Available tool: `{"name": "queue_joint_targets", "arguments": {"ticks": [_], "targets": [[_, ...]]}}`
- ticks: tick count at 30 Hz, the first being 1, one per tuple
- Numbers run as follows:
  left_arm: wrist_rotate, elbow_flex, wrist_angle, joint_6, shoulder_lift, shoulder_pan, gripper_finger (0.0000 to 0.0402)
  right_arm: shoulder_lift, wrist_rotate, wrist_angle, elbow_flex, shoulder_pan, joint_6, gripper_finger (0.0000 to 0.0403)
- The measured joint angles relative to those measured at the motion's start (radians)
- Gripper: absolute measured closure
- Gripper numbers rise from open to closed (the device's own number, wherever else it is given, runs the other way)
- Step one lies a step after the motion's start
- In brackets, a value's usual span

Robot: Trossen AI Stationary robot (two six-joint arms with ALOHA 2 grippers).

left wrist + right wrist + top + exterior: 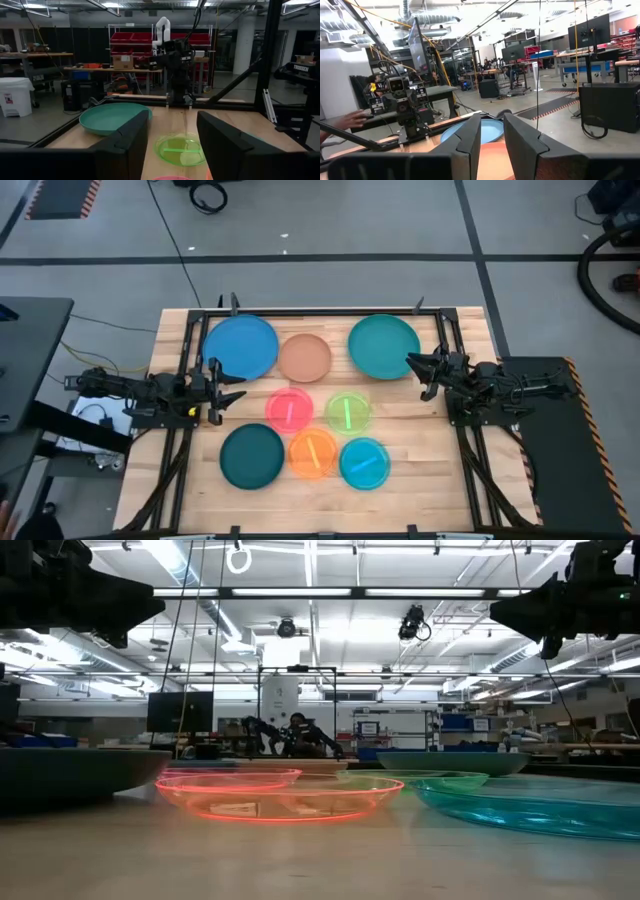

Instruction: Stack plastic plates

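Eight plates lie flat and apart on the wooden table. In the high view the large blue plate (240,347), the tan plate (305,357) and the large teal plate (384,346) form the far row. Pink (290,409) and green (348,412) plates lie in the middle. Dark teal (252,456), orange (312,453) and light blue (364,463) plates lie nearest. My left gripper (232,385) hovers open at the table's left, beside the blue plate's near edge. My right gripper (418,373) hovers open at the right, by the teal plate's near edge. Both (172,145) (492,135) hold nothing.
A black frame (320,311) runs along the table's far edge and sides. The table-height view shows the orange plate (280,795) nearest, with the light blue plate (540,805) to its right. A person's hand (350,120) shows beyond the table in the right wrist view.
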Motion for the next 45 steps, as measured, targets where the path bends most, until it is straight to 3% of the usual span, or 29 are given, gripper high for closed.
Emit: {"name": "queue_joint_targets", "arguments": {"ticks": [35, 45], "targets": [[0.0, 0.0, 0.0, 0.0, 0.0, 0.0, 0.0225, 0.0, 0.0, 0.0, 0.0, 0.0, 0.0, 0.0309], [0.0, 0.0, 0.064, -0.077, 0.0, 0.002, 0.0225, 0.0, 0.0, 0.0, 0.0, 0.0, 0.0, 0.0309]]}}
